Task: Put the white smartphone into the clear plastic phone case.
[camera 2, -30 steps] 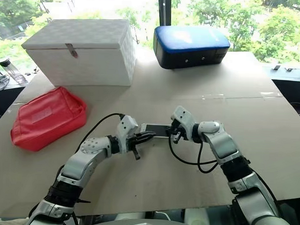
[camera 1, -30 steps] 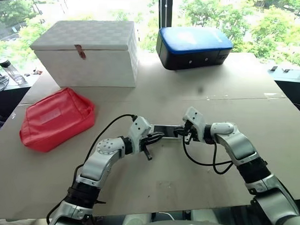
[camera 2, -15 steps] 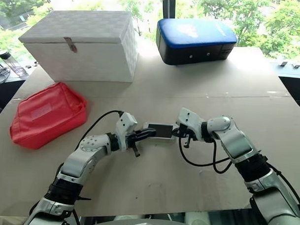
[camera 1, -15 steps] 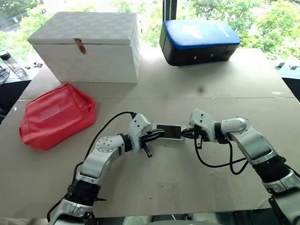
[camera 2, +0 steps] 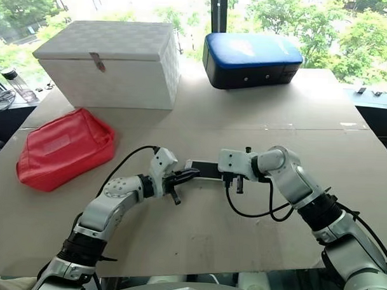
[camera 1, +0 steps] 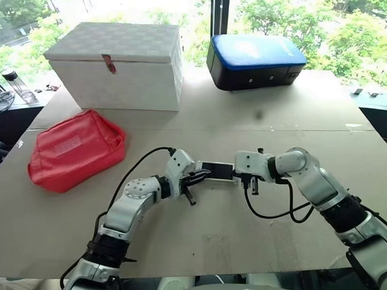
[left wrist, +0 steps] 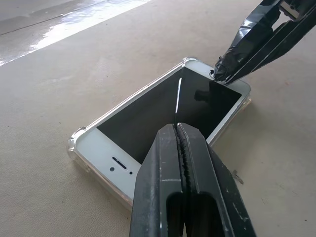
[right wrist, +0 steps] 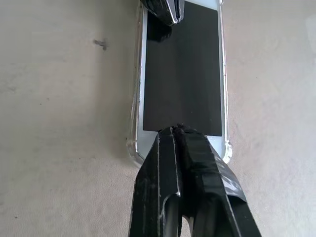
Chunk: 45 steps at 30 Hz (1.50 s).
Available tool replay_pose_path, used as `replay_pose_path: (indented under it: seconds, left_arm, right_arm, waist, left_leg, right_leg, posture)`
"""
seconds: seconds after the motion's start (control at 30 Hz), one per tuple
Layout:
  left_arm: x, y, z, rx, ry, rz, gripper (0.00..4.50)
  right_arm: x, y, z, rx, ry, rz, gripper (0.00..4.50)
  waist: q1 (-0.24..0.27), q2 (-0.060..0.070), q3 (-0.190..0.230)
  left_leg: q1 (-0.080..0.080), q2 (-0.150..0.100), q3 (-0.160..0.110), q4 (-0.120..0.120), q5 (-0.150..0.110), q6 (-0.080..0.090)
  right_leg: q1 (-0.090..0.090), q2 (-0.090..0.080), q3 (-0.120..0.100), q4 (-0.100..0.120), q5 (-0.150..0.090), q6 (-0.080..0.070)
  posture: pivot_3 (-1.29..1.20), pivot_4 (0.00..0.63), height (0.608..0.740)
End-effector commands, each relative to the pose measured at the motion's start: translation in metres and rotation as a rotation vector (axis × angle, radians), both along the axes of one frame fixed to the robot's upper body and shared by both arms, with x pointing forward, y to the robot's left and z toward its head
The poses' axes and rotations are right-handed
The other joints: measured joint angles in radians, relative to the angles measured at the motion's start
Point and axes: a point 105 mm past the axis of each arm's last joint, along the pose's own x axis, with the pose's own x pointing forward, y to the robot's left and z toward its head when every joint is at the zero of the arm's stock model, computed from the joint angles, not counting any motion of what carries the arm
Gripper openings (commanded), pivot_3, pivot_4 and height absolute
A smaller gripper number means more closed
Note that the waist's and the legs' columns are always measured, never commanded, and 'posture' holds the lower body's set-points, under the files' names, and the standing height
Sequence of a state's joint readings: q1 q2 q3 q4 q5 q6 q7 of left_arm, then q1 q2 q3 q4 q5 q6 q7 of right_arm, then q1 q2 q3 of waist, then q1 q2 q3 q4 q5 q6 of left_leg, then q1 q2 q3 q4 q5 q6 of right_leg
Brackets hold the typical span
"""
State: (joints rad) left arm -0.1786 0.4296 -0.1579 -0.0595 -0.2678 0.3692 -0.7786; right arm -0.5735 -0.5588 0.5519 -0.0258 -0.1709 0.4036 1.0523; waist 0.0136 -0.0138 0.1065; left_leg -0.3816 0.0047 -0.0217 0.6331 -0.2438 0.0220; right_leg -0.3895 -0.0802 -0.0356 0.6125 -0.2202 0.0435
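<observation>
left tool (left wrist: 178, 129) clenched, right tool (right wrist: 176, 129) clenched, tips on white smartphone (left wrist: 163, 111) | phone apparently seated within clear plastic phone case (left wrist: 76, 144) rim

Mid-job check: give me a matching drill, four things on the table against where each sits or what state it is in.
Things:
1. white smartphone with black screen
2. white lidded box
3. red soft pouch
4. blue and black case

Places or states:
A. far side of the table, right of the white box
B. near left part of the table, lying flat
C. between the two shut grippers, inside the clear plastic phone case
D. far left of the table, lid closed

Pairs: 1-C, 2-D, 3-B, 4-A
</observation>
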Motion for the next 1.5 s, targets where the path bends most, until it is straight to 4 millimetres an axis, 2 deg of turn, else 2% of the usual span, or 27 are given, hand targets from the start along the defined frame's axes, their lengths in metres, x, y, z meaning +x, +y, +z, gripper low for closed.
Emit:
replay_pose_path:
  seconds: [0.03,0.27,0.4,0.5,0.57,0.6,0.7,0.73,0.77,0.8,0.87,0.9,1.0,1.03,1.07,1.13,1.17,1.33,1.5]
  left_arm:
    - [-0.001,0.002,-0.007,0.014,0.025,0.008,0.03]
    - [0.002,0.001,-0.006,0.013,0.019,0.000,0.03]
    - [0.003,0.002,-0.005,0.008,0.008,0.001,0.03]
    - [0.002,0.002,0.003,-0.042,-0.023,0.013,0.03]
    - [0.000,0.000,0.012,-0.089,-0.075,0.012,0.03]
    - [0.000,-0.001,0.017,-0.113,-0.106,0.013,0.03]
    - [0.002,0.001,0.034,-0.191,-0.173,0.052,0.03]
    - [0.003,0.004,0.040,-0.233,-0.174,0.078,0.00]
    - [0.004,0.006,0.044,-0.269,-0.169,0.100,0.00]
    - [0.009,0.012,0.052,-0.323,-0.169,0.154,0.26]
    - [0.014,0.023,0.063,-0.368,-0.196,0.219,0.71]
    - [0.016,0.029,0.067,-0.388,-0.204,0.247,1.07]
    - [0.018,0.044,0.076,-0.395,-0.237,0.307,2.44]
    - [0.017,0.049,0.078,-0.380,-0.257,0.324,3.01]
    - [0.017,0.056,0.078,-0.357,-0.263,0.357,3.58]
    - [0.012,0.064,0.076,-0.273,-0.291,0.381,4.38]
    - [0.008,0.068,0.074,-0.246,-0.287,0.382,4.47]
    - [-0.023,0.085,0.073,-0.220,-0.268,0.385,4.47]
    - [-0.058,0.098,0.057,-0.160,-0.181,0.409,4.47]
  right_arm:
    - [-0.060,-0.058,-0.113,-0.341,0.392,-0.068,0.00]
    - [-0.061,-0.052,-0.116,-0.311,0.412,-0.054,0.00]
    - [-0.040,-0.039,-0.112,-0.142,0.371,-0.158,0.00]
    - [-0.016,-0.021,-0.077,0.178,0.304,-0.243,0.00]
    - [-0.001,-0.019,-0.039,0.423,0.223,-0.286,0.00]
    - [0.005,-0.022,-0.023,0.514,0.179,-0.301,0.00]
    - [0.014,-0.036,0.002,0.630,0.121,-0.358,0.00]
    - [0.019,-0.042,0.009,0.659,0.087,-0.392,0.44]
    - [0.020,-0.045,0.015,0.681,0.064,-0.409,0.69]
    - [0.020,-0.050,0.022,0.698,0.032,-0.421,0.96]
    - [0.018,-0.056,0.030,0.709,-0.010,-0.427,1.80]
    - [0.018,-0.058,0.034,0.715,-0.027,-0.432,2.23]
    - [0.011,-0.065,0.042,0.723,-0.053,-0.437,3.63]
    - [0.009,-0.068,0.043,0.714,-0.064,-0.440,4.26]
    - [0.007,-0.075,0.044,0.706,-0.081,-0.454,4.50]
    - [0.004,-0.088,0.045,0.691,-0.112,-0.488,4.50]
    - [0.002,-0.094,0.046,0.686,-0.121,-0.502,4.50]
    - [-0.012,-0.130,0.046,0.646,-0.167,-0.602,4.50]
    - [-0.033,-0.160,0.047,0.612,-0.183,-0.696,4.50]
  waist:
    - [0.000,0.001,-0.001]
    - [0.001,0.001,-0.005]
    - [-0.006,-0.001,-0.007]
    - [-0.023,0.000,-0.004]
    - [-0.028,0.003,0.006]
    - [-0.028,0.002,0.011]
    - [-0.021,0.012,0.033]
    - [-0.015,0.012,0.036]
    - [-0.012,0.012,0.037]
    - [-0.009,0.011,0.038]
    - [-0.002,0.010,0.042]
    - [-0.001,0.009,0.046]
    - [0.000,0.007,0.054]
    - [0.000,0.006,0.056]
    - [0.000,0.005,0.058]
    - [0.001,0.003,0.060]
    - [0.000,0.003,0.060]
    - [0.000,0.003,0.063]
    - [0.001,0.003,0.064]
  left_leg:
    - [0.000,0.000,-0.001,0.000,0.000,0.000]
    - [0.001,0.000,-0.004,-0.002,-0.001,-0.001]
    - [0.003,0.000,-0.004,-0.003,-0.001,-0.002]
    - [0.004,0.001,-0.005,-0.005,-0.002,-0.003]
    - [0.003,0.001,-0.006,-0.005,-0.002,-0.004]
    - [0.002,0.001,-0.006,-0.005,-0.002,-0.003]
    - [-0.003,0.001,-0.005,-0.006,-0.002,-0.003]
    - [-0.012,0.001,-0.005,-0.003,0.000,-0.001]
    - [-0.025,0.000,-0.005,-0.001,0.002,0.001]
    - [-0.029,0.000,-0.006,0.001,0.003,0.000]
    - [-0.034,0.000,-0.005,0.002,0.005,-0.004]
    - [-0.034,-0.001,-0.005,0.002,0.005,-0.004]
    - [-0.035,-0.003,-0.003,0.001,0.003,-0.001]
    - [-0.035,-0.003,-0.003,0.001,0.001,0.001]
    - [-0.035,-0.004,-0.003,0.002,0.000,0.003]
    - [-0.035,-0.004,-0.003,0.002,0.000,0.003]
    - [-0.034,-0.004,-0.003,0.002,0.000,0.003]
    - [-0.034,-0.002,-0.004,0.002,0.000,0.003]
    - [-0.032,-0.002,-0.004,0.003,0.000,0.003]
  right_leg:
    - [0.002,0.000,-0.001,-0.002,0.000,0.000]
    - [0.005,-0.001,-0.005,-0.005,0.000,0.000]
    - [0.005,-0.003,-0.006,-0.005,0.000,0.000]
    - [0.005,-0.006,-0.011,-0.005,0.000,0.000]
    - [0.003,-0.006,-0.012,-0.005,0.000,0.000]
    - [0.002,-0.006,-0.012,-0.005,0.000,0.000]
    - [-0.005,-0.008,-0.014,-0.005,0.000,0.000]
    - [-0.013,-0.008,-0.018,-0.003,0.003,-0.002]
    - [-0.023,-0.004,-0.019,-0.001,0.009,-0.004]
    - [-0.025,0.001,-0.021,-0.002,0.009,-0.005]
    - [-0.028,0.001,-0.023,-0.003,0.009,-0.005]
    - [-0.028,0.000,-0.023,-0.003,0.009,-0.004]
    - [-0.028,-0.001,-0.022,-0.006,0.008,-0.003]
    - [-0.028,-0.002,-0.022,-0.006,0.008,-0.002]
    - [-0.028,-0.002,-0.022,-0.006,0.007,-0.002]
    - [-0.027,-0.002,-0.022,-0.006,0.007,-0.001]
    - [-0.027,-0.002,-0.022,-0.006,0.007,-0.001]
    - [-0.026,0.000,-0.022,-0.005,0.007,-0.001]
    - [-0.026,0.000,-0.022,-0.005,0.007,-0.001]
  posture:
    - [0.00,0.150,0.740]
    - [0.00,0.150,0.740]
    - [0.00,0.150,0.740]
    - [0.00,0.150,0.740]
    - [0.00,0.150,0.740]
    - [0.00,0.150,0.740]
    - [0.00,0.150,0.740]
    - [0.00,0.150,0.740]
    - [0.00,0.150,0.740]
    - [0.00,0.150,0.740]
    - [0.00,0.150,0.740]
    - [0.00,0.150,0.740]
    - [0.00,0.150,0.740]
    - [0.00,0.150,0.740]
    - [0.00,0.150,0.740]
    - [0.00,0.150,0.740]
    - [0.00,0.150,0.740]
    - [0.00,0.150,0.740]
    - [0.00,0.150,0.740]
